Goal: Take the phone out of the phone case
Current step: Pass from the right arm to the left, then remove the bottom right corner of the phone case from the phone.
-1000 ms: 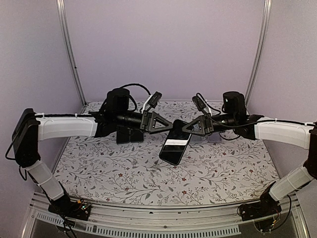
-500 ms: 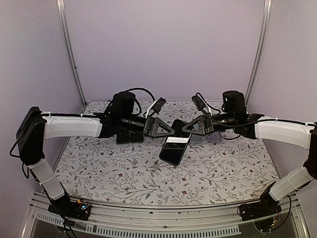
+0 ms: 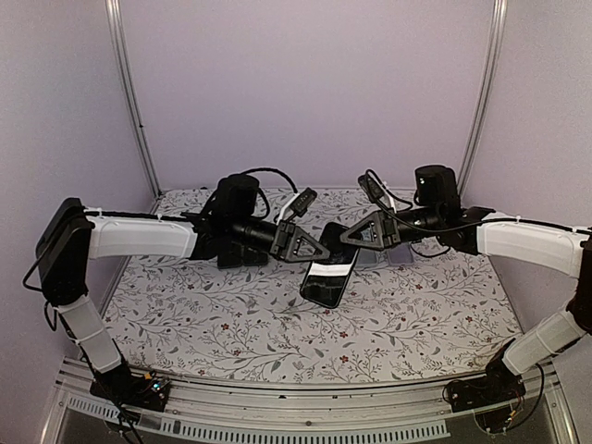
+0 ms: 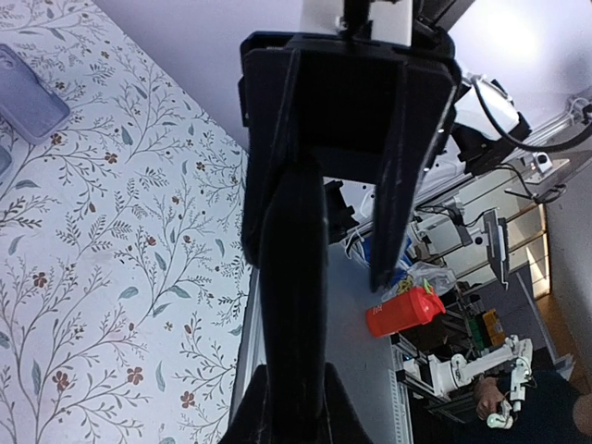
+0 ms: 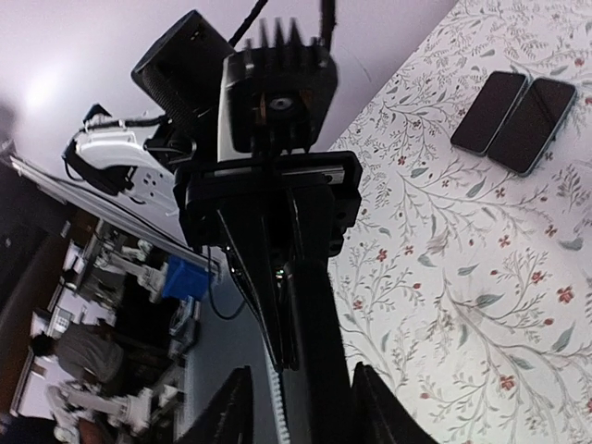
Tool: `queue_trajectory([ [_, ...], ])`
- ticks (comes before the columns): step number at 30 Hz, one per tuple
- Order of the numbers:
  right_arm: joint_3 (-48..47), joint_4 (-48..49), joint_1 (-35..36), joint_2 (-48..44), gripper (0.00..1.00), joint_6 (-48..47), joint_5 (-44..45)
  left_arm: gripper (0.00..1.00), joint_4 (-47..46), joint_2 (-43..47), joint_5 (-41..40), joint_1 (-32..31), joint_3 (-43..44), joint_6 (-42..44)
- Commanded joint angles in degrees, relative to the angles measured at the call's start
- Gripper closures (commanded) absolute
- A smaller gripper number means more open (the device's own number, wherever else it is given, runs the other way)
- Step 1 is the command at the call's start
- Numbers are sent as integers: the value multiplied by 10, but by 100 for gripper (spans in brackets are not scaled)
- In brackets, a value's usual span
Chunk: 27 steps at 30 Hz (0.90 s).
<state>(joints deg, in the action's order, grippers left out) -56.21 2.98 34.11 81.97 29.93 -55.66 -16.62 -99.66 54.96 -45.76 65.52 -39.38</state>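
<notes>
left gripper (image 3: pixel 319 254) — clamped on phone (image 3: pixel 331 279) edge

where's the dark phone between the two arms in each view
top external: the phone is at centre, tilted, screen toward the camera.
left wrist: it is an edge-on dark slab rising from bottom centre.
right wrist: it is an edge-on dark slab at bottom centre.
shared landmark: the floral table cover.

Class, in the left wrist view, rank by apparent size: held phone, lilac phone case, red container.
1. held phone, nearest the camera, so inflated.
2. lilac phone case.
3. red container.
</notes>
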Motion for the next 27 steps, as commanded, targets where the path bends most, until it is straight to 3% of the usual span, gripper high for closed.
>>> queue_trajectory([
  [1,-21,2,2,-6,52,-12,35,100,-19,4,-25,-3,1,-28],
  [4,-15,10,3,-16,34,-9,53,100,-64,13,-47,2,-11,-70],
  [8,3,23,4,-32,22,5,84,100,-144,32,-93,18,-32,-136],
  [18,55,69,12,-74,18,49,127,100,-302,55,-181,45,-56,-260],
  [27,86,94,17,-98,18,79,153,100,-365,46,-181,46,-44,-303],
])
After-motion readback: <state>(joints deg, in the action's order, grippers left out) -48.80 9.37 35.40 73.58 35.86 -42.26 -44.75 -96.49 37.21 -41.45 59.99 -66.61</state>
